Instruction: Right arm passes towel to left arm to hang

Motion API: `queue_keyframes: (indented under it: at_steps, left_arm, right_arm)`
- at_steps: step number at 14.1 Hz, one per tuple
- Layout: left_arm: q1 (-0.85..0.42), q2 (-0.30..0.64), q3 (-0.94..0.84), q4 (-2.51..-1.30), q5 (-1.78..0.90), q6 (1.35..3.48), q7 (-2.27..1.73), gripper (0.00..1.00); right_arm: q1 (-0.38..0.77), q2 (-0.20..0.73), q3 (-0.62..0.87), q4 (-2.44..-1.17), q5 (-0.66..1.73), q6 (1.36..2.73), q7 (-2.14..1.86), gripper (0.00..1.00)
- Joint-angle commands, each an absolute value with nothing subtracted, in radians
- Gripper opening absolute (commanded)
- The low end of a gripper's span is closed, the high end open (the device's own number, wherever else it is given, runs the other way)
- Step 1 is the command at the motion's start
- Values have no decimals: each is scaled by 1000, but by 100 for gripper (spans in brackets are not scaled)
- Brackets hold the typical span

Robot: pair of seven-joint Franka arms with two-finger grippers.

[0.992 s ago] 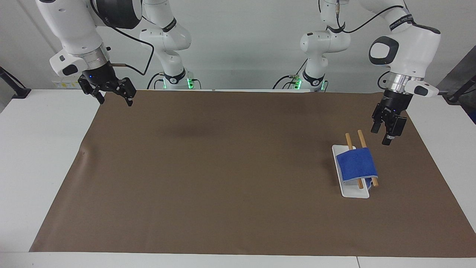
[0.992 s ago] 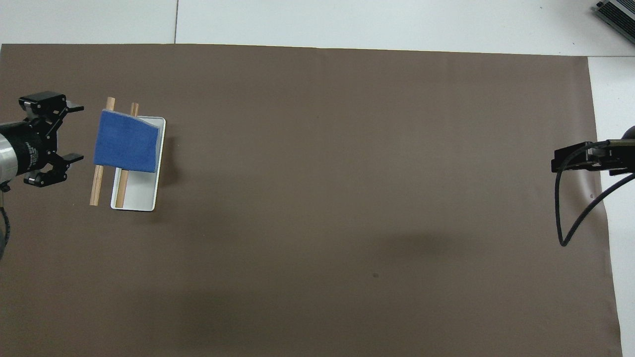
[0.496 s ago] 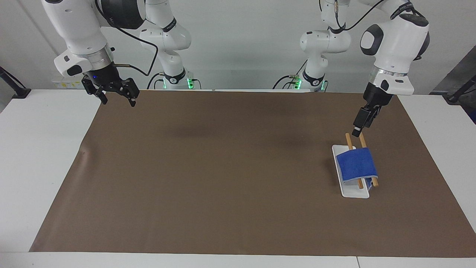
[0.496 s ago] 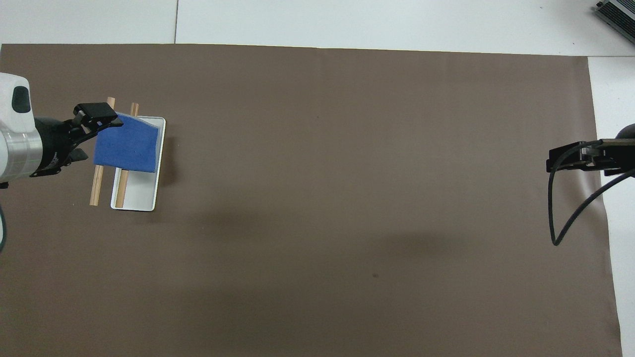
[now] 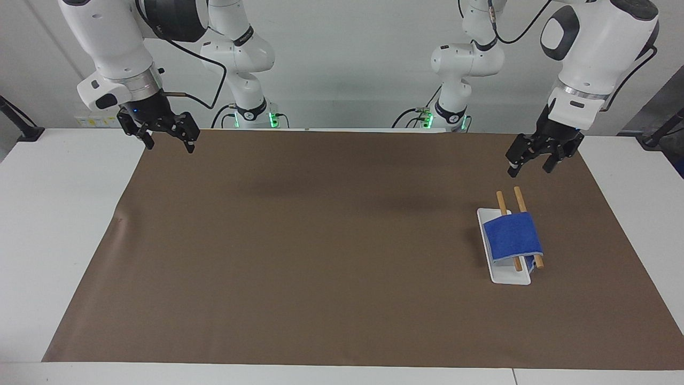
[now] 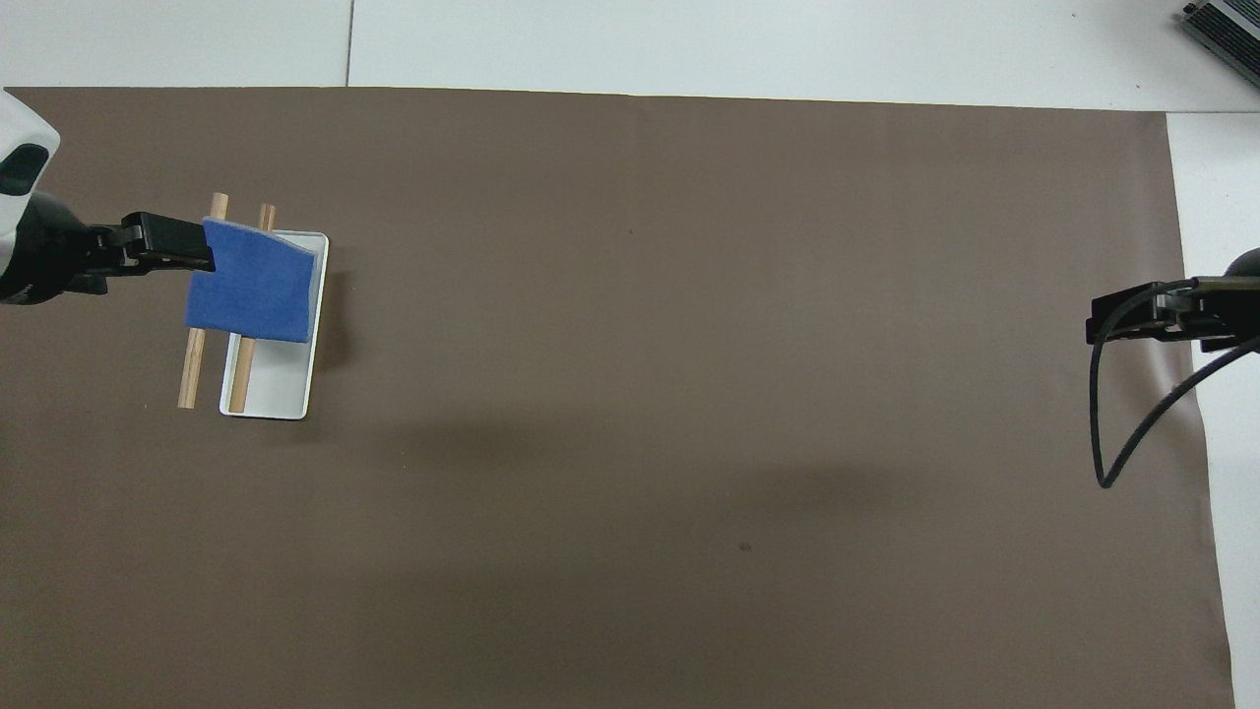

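Note:
The bright blue towel (image 5: pixel 512 235) hangs folded over two wooden rods (image 5: pixel 517 197) of a small white rack (image 5: pixel 505 275) toward the left arm's end of the table. It also shows in the overhead view (image 6: pixel 254 286). My left gripper (image 5: pixel 531 163) is open and empty, up in the air over the mat beside the rack, apart from the towel. In the overhead view the left gripper (image 6: pixel 187 258) lines up with the towel's edge. My right gripper (image 5: pixel 167 141) is open and empty and waits over the mat's edge at the right arm's end, also in the overhead view (image 6: pixel 1107 323).
A brown mat (image 5: pixel 320 240) covers most of the white table (image 5: pixel 59 224). A black cable (image 6: pixel 1132 433) loops down from the right wrist. A dark device (image 6: pixel 1226 25) lies at the table's corner farthest from the robots.
The left gripper has risen from just above the rods' ends and turned, so its spread fingers now show. The towel stays on the rods. The right gripper has barely moved.

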State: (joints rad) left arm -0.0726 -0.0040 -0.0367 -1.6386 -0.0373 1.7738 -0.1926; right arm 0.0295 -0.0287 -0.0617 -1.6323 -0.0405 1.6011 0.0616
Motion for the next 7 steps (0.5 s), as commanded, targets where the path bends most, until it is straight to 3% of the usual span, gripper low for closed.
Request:
queue_keyframes:
  at_steps: [1, 7]
  left_arm:
    - [-84, 67, -40, -1487, -3, 1636, -112, 100]
    - [-87, 15, -40, -1496, -5, 1484, 11, 100]
  right_arm:
    - [17, -55, -54, -1655, -28, 1595, 74, 100]
    - [17, -55, -54, -1655, -28, 1595, 75, 100]
